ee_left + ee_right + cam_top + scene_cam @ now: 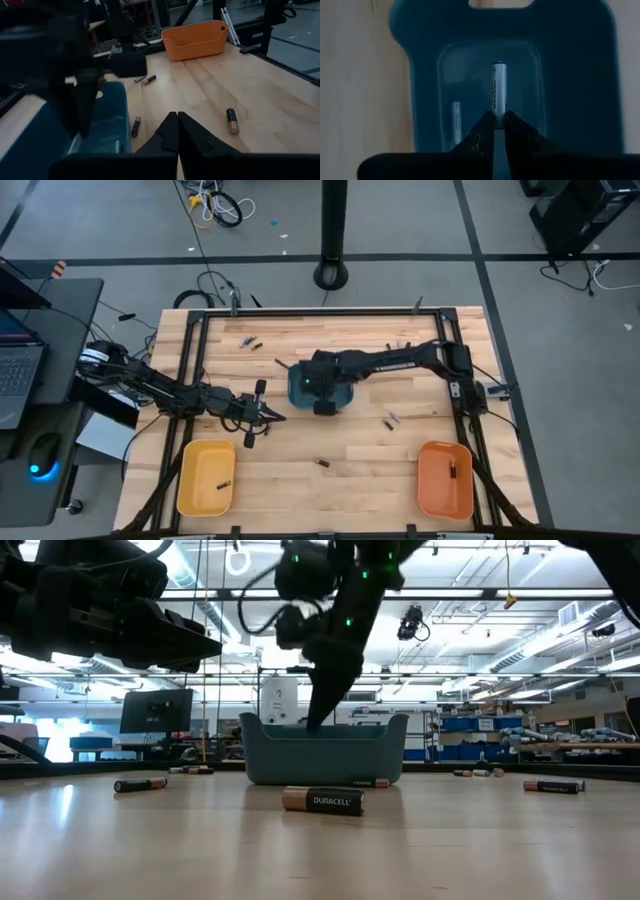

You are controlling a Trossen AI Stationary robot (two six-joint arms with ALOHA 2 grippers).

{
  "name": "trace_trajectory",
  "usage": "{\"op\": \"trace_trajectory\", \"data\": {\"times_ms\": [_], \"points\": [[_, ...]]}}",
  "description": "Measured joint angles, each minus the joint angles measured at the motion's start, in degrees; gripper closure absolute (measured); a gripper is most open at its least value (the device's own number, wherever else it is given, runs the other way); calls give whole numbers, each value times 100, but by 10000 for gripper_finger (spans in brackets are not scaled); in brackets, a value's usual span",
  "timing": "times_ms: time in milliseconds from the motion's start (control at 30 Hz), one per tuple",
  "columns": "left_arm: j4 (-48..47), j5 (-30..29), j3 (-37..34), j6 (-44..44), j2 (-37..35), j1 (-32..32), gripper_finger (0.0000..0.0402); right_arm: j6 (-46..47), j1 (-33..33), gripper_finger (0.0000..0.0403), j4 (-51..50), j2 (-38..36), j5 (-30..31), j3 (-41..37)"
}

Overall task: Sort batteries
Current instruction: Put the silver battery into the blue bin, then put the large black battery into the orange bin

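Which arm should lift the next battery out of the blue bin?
Right. Its gripper is already over the blue bin, shut on a battery. The left gripper is shut, empty, beside the bin.

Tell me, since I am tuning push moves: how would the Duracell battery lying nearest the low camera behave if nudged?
The Duracell battery is a smooth cylinder lying on its side on the wooden table, so it would probably roll if nudged sideways. Pushed endwise, it would more likely slide. It looks rigid.

Overhead and table-level views share the blue bin (300, 388); wrist views look close
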Motion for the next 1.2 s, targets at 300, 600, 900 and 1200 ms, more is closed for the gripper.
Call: {"op": "trace_trajectory", "data": {"times_ms": [300,600,900,1200], "points": [[-31,0,0,0,0,0,396,-13,-335,368,643,7,-241,-803],[-33,0,0,-1,0,0,396,162,-461,359,1087,7,-277,-1209],[-31,-2,0,-2,0,0,396,330,-391,305,1077,-7,-192,-1111],[-57,-4,0,-12,0,0,396,35,9,269,128,-17,-20,-77]]}}
